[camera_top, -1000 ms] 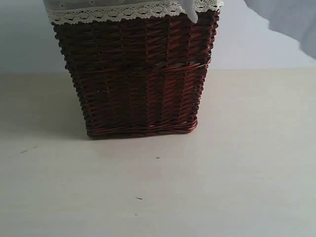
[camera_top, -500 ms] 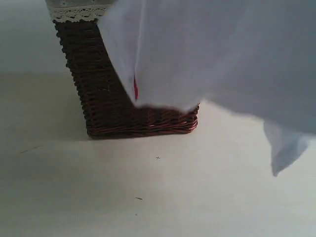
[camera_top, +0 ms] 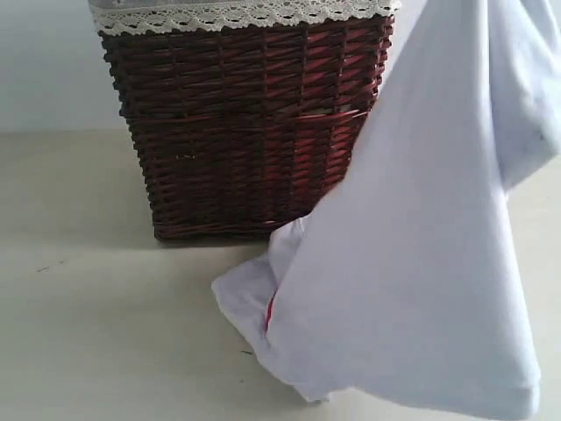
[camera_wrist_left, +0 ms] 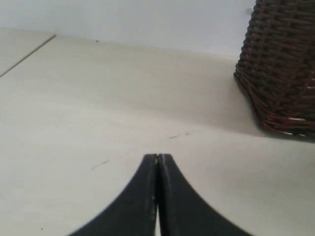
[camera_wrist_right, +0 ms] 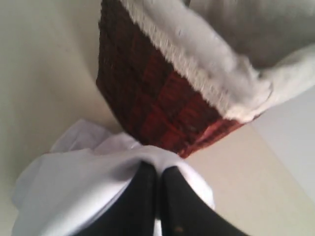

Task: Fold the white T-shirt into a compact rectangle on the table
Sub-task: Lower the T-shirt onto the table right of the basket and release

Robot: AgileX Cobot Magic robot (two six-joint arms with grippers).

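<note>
Swung off the front of the wicker basket (camera_top: 237, 132), the white T-shirt (camera_top: 412, 263) now drops its lower end onto the desk (camera_top: 105, 351).
Right hand (camera_wrist_right: 158, 171) is clenched on a bunch of cloth and holds it high, so the shirt hangs long with its bottom folds touching the desk just before the basket, likely to spread it flat for folding. Left hand (camera_wrist_left: 158, 158) is pressed shut on nothing, low over the desk beside the basket, seemingly waiting.
</note>
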